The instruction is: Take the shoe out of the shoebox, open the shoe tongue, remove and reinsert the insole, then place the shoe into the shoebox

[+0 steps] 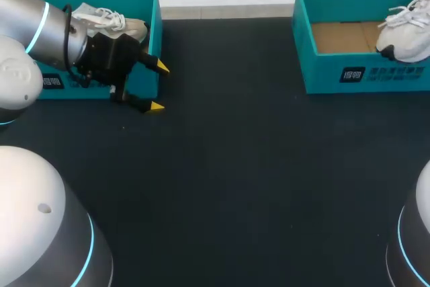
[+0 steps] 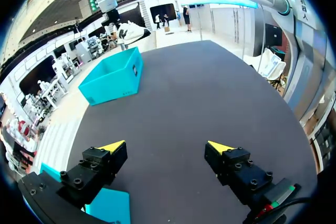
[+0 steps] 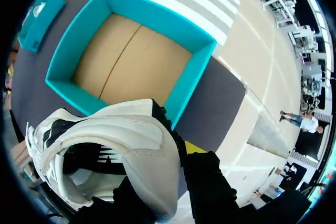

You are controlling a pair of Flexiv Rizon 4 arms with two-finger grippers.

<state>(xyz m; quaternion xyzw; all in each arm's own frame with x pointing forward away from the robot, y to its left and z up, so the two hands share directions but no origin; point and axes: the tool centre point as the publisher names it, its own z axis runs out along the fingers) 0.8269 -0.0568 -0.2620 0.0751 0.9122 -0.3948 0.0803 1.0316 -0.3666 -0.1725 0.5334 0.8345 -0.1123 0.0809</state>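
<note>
— White, that sneaker (image 3: 113, 145): it hangs just above the teal shoebox (image 3: 195, 82), pinched near one end by the right gripper (image 3: 181, 155).

— And the left gripper (image 1: 160, 87)?

— Fingers spread and empty, well apart across the table (image 1: 235, 166). The right is nearer.

Robot lab: robot arm (image 1: 33, 28) over black table (image 1: 235, 166).

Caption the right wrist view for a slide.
Right gripper holds the white shoe above the open teal shoebox.
</note>
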